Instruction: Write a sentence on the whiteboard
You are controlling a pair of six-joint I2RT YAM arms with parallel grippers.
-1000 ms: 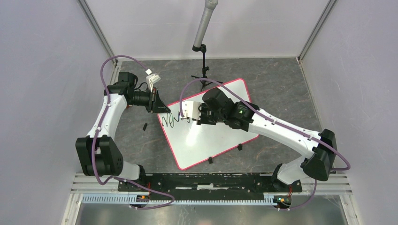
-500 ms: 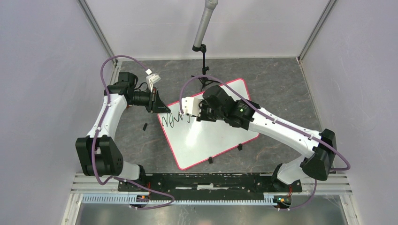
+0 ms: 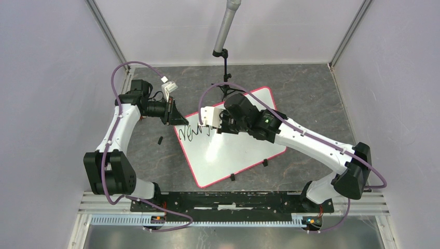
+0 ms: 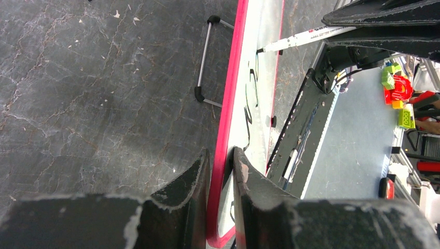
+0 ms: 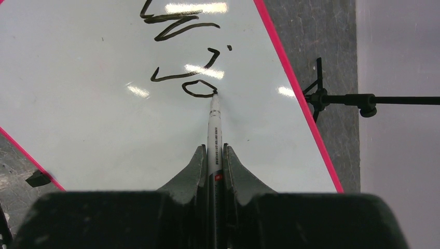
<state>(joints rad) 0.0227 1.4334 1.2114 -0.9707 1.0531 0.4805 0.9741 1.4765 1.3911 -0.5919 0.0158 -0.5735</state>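
The right gripper (image 5: 213, 151) has its two black fingers squeezed tight on a thin white marker (image 5: 214, 122) with a dark tip. The pen sticks straight out in front of them. Its tip touches the big flat white whiteboard (image 5: 93, 124) with the pink-red rim, right at the edge of a small black loop. That loop is one end of the sentence (image 5: 176, 74), which so far is a short row of thin black squiggly marks: a zigzag, a hook with a dot beside it, then the loop. Seen from above, the writing sits near the left corner of the board, close to the other arm. There the left gripper (image 4: 221, 158) has its two dark, scuffed fingers close together with the pink-red rim pinched between them, so it is clamped on the board's edge. The board stands propped up at a tilt on the dark grey, stone-look table (image 4: 93, 83). It is turned at a slant and sits in the middle, between the two arms. A small black clip (image 5: 38, 178) sits on the rim on one side. A thin grey wire bar (image 4: 203, 62) with black ends lies on the table just beside the rim. Just past the far edge of the board, a black stand (image 5: 340, 97) with thin legs rests on the table.
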